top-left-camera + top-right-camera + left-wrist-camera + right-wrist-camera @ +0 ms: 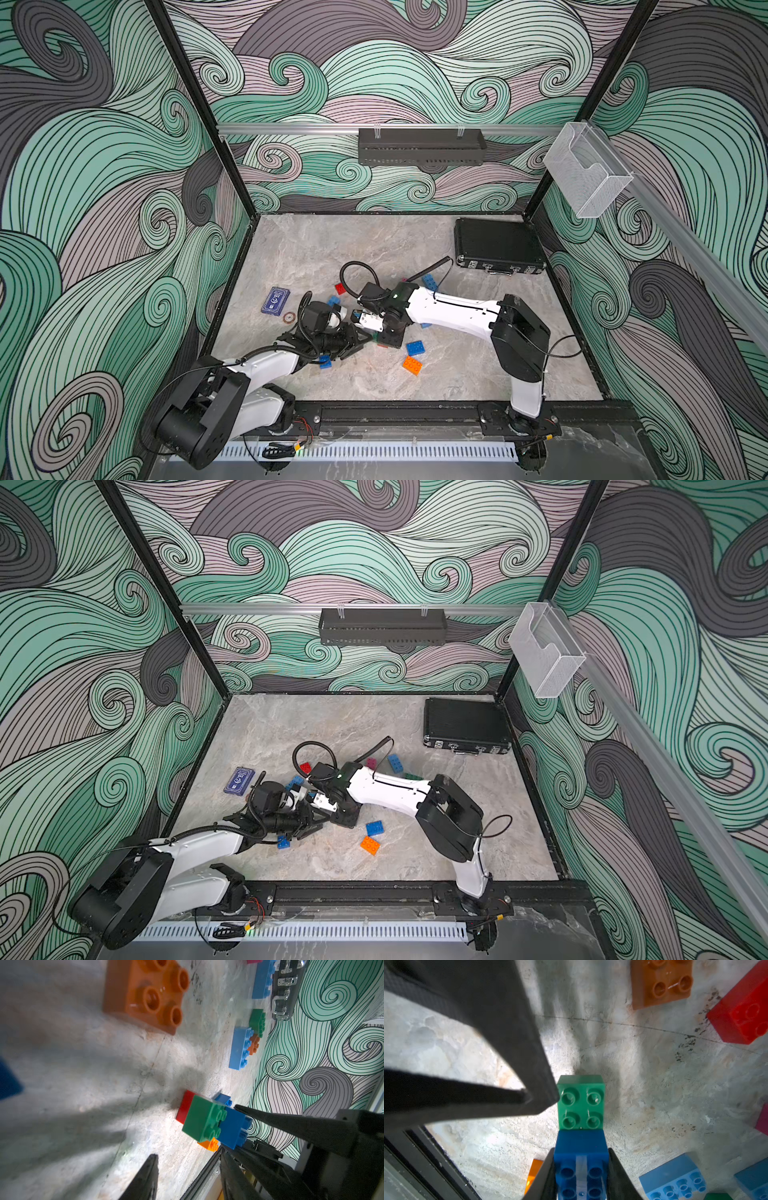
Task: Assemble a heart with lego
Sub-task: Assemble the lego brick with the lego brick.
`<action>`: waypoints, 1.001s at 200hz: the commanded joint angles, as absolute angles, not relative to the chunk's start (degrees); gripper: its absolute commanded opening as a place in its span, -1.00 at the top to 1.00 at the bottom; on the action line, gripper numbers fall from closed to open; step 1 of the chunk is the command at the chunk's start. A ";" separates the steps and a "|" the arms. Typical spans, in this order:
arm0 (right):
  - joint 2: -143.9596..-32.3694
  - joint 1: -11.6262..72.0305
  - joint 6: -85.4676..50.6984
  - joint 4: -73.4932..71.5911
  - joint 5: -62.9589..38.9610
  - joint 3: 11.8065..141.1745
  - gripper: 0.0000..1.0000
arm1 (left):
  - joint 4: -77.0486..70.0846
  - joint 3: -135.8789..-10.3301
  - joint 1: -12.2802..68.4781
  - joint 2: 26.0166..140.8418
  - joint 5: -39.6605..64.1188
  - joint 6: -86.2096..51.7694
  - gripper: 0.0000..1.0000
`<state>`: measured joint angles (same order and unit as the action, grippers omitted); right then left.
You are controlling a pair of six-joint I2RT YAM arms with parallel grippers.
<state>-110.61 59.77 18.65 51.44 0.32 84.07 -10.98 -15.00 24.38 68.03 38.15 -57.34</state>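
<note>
Two grippers meet low over the grey marble-look table (457,386) with the heart barely begun: the right gripper (581,1150) has its fingers clamped on a dark blue brick (580,1141), which sits flush against a green brick (581,1103) in a small cluster (199,1122) that also shows red, orange and another blue piece; whether the cluster rests on the table cannot be told. The left gripper (188,1154) holds nothing, its fingers apart, one tip just beside the green brick. Most of the lego (325,361) lies loose around the arms: an orange brick (412,365) and a blue brick (415,347) toward the front, a red brick (340,288) and a light blue brick (430,281) farther back, a pink brick (371,763) near the light blue one. Nothing like a heart outline shows, so nearly all the joining appears left to do. The pieces are glossy moulded plastic, square with four round hollow studs or oblong with eight; the table is matte, veined and flecked with dark scuffs. A ribbed black case (498,245) with metal latches sits in the far corner; a flat dark blue card box (275,300) lies near the left arm.
</note>
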 commanded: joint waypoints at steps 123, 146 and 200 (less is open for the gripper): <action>-115.80 56.78 30.89 56.07 -4.48 90.80 0.27 | -0.60 -17.93 17.49 62.64 40.42 -53.53 0.00; -115.76 57.23 30.94 56.12 -4.14 90.97 0.12 | -1.52 -18.02 17.49 63.49 40.59 -53.61 -0.01; -112.91 57.49 30.43 56.00 -4.96 90.93 -0.21 | -1.76 -18.28 17.41 63.90 40.78 -53.70 -0.06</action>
